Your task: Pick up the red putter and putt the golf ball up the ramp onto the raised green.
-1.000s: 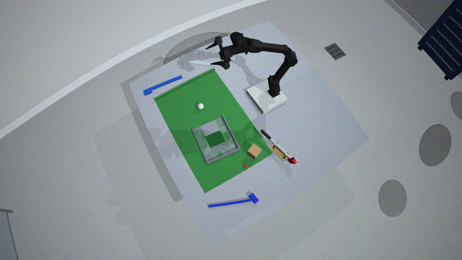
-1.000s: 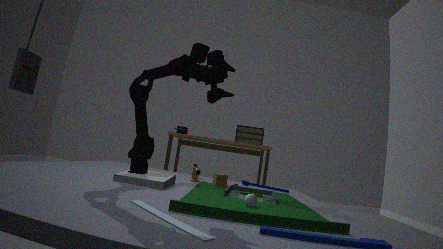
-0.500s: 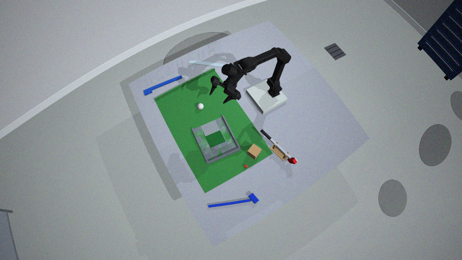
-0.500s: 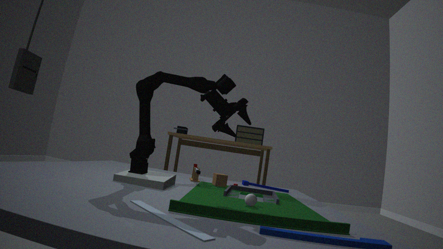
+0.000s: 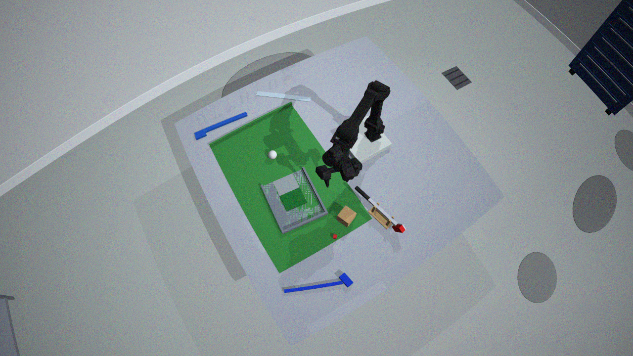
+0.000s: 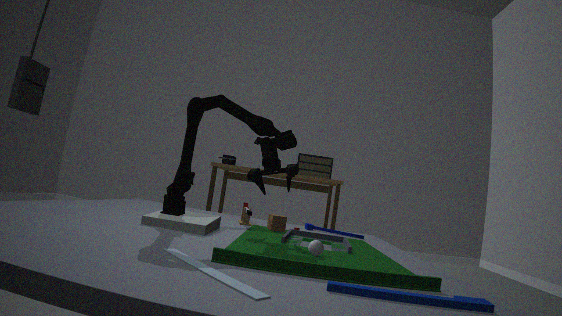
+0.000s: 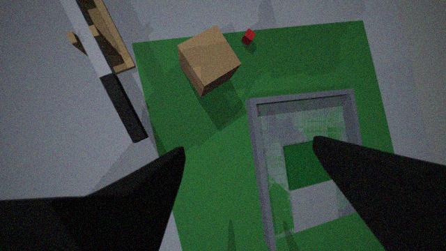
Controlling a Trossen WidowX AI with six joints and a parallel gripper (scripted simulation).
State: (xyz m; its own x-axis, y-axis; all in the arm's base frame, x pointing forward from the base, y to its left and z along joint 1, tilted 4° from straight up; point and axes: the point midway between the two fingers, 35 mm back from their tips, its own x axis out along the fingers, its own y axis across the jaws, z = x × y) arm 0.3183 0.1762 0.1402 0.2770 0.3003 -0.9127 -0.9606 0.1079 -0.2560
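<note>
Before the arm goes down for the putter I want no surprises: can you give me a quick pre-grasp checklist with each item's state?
1. Hand open, nothing held: ok.
2. Red putter resting on its wooden stand, beside the green mat: ok.
3. Hand above the putter's black grip: not ok, it hangs over the mat edge.
4. Golf ball on the mat, off the raised green: ok.
5. Wooden block apart from the putter: ok.
</note>
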